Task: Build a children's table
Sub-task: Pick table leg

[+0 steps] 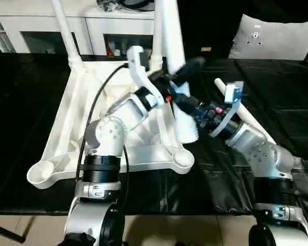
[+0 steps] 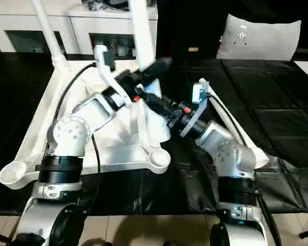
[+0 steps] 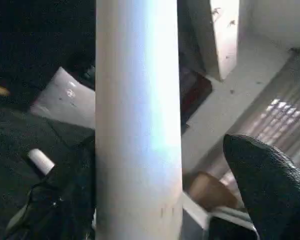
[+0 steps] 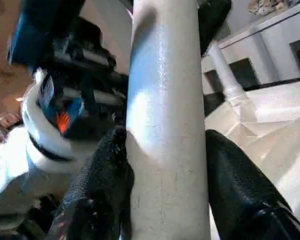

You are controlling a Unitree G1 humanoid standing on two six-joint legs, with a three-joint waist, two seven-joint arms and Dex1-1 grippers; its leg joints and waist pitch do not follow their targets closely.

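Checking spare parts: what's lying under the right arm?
A loose white leg lies on the black mat, running beneath the right forearm. Its near end is covered by the arm.

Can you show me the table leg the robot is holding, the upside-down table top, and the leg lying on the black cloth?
held leg (image 4: 165, 125), right wrist view, middle of its shaft.
table top (image 1: 56, 133), left eye view, its left rim.
loose leg (image 1: 249, 119), left eye view, its shaft beyond the right arm.
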